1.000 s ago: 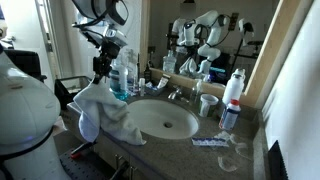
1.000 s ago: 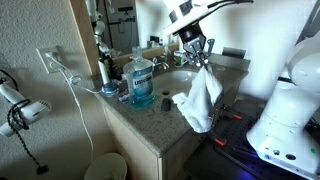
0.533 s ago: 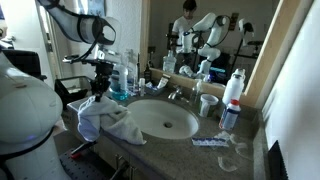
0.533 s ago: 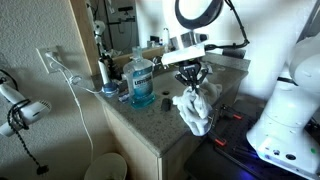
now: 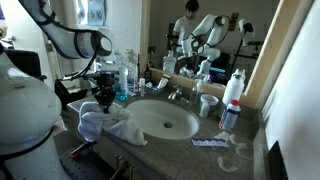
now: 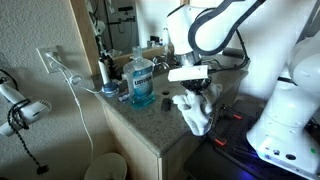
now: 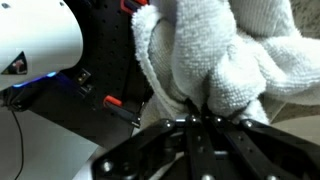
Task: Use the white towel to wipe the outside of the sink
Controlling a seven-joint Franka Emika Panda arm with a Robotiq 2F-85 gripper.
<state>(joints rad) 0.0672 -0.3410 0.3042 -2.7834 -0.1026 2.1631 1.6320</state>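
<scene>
The white towel lies bunched on the granite counter beside the oval white sink, partly hanging over the counter's front edge. My gripper is shut on the towel's top and holds it a little above the counter next to the sink rim. In the wrist view the towel fills the frame above the closed black fingers.
A blue mouthwash bottle and other bottles stand at the counter's back. A faucet, a cup and a spray bottle stand behind and beside the sink. A white robot base stands beside the counter.
My gripper has come down with the towel from a raised, hanging position toward the counter, where the towel now bunches up beside the sink.
</scene>
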